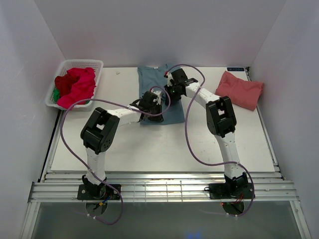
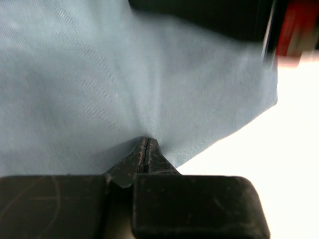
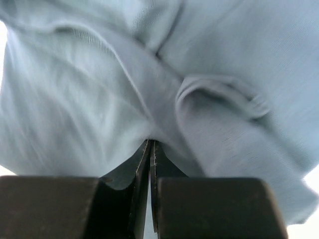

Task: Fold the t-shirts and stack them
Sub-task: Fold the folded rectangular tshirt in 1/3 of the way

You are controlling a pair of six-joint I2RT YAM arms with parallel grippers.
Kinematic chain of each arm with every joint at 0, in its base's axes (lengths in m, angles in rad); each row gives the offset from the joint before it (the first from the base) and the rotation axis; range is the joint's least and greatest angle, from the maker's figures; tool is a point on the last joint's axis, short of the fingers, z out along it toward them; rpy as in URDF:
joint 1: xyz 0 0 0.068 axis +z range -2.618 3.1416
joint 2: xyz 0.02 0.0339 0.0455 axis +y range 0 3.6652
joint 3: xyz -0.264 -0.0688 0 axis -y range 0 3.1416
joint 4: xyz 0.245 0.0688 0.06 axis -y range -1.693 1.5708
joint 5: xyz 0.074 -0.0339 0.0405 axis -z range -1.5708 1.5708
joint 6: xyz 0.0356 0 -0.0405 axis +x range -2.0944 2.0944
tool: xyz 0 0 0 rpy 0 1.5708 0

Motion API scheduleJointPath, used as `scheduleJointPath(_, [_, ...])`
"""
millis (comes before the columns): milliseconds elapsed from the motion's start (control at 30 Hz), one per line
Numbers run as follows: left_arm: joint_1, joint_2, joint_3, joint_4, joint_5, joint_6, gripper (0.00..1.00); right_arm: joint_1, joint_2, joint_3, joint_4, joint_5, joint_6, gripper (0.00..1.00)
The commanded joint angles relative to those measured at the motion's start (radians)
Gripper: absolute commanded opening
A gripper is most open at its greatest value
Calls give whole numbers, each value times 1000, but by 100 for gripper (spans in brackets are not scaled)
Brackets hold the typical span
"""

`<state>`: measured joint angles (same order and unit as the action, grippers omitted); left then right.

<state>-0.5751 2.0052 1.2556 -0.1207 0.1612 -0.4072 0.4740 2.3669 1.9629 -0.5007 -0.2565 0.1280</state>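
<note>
No readable text, brand or number in any view. The only candidate is a small dark label strip point(image 1: 236, 69) at the far right edge of the table point(image 1: 149, 149). It has pale marks on it, too small and blurred to make out.

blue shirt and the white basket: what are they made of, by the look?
Blue shirt: thin soft knit cloth, matte, likely cotton jersey, though the fibre can't be told. It puckers into fine folds where the left claw pinches it. Basket: looks like white moulded plastic, with stiff lattice walls holding their shape around the red shirts.
</note>
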Motion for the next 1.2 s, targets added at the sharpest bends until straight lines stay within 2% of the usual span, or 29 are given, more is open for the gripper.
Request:
scheduleJointPath(0, [-42, -45, -79, -135, 41, -1, 0, -23, 15, 79, 25, 29, 4, 8])
scheduleJointPath(233, [-65, -105, -200, -172, 64, 18, 0, -46, 29, 126, 28, 69, 9, 8])
scheduleJointPath(500, [-69, -167, -243, -232, 86, 57, 0, -49, 32, 123, 82, 126, 10, 8])
scheduleJointPath(733, [-72, -210, -234, -250, 103, 50, 0, -48, -130, 103, 76, 116, -8, 8])
scheduleJointPath(867, [-74, -177, -196, -249, 110, 42, 0, -28, -273, -62, 68, 53, -10, 8])
scheduleJointPath(933, [-74, -161, -168, -250, 112, 42, 0, -8, -351, -195, 83, 45, -8, 8])
scheduleJointPath(1167, [-75, -120, -110, -251, 112, 48, 0, 34, -503, -527, 157, -52, 30, 8])
